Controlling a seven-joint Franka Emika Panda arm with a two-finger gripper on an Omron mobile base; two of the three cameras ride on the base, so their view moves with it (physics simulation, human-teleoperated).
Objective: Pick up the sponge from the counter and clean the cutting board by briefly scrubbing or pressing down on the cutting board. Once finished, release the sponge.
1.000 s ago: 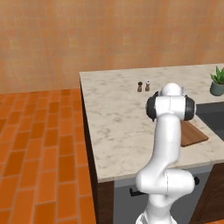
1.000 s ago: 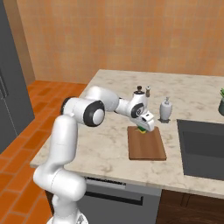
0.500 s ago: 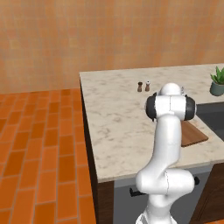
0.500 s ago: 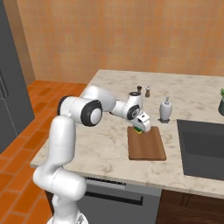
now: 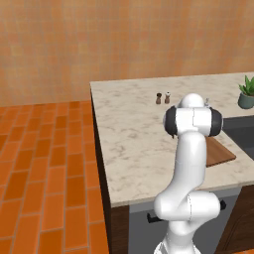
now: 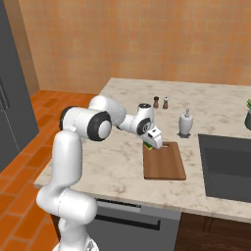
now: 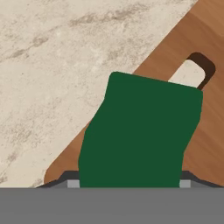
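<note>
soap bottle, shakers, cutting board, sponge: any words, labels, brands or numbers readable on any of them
None: no readable text in any view.
White soap bottle: blank.
Two small shakers, dark brown and white-topped: too small to tell.
Reddish-brown wooden cutting board: plain wood grain.
Green-topped yellow sponge in the claw: unmarked.
Beige marble counter: veins only.

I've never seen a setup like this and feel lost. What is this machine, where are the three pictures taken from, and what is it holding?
It is a white robot arm in a rendered kitchen. Two pictures come from cameras on its base, behind it left and right; the third looks along its hand. Its pincer grips a green-topped sponge at a corner of the wooden cutting board, near the handle slot. On the marble counter also stand two small shakers and a soap bottle.
</note>
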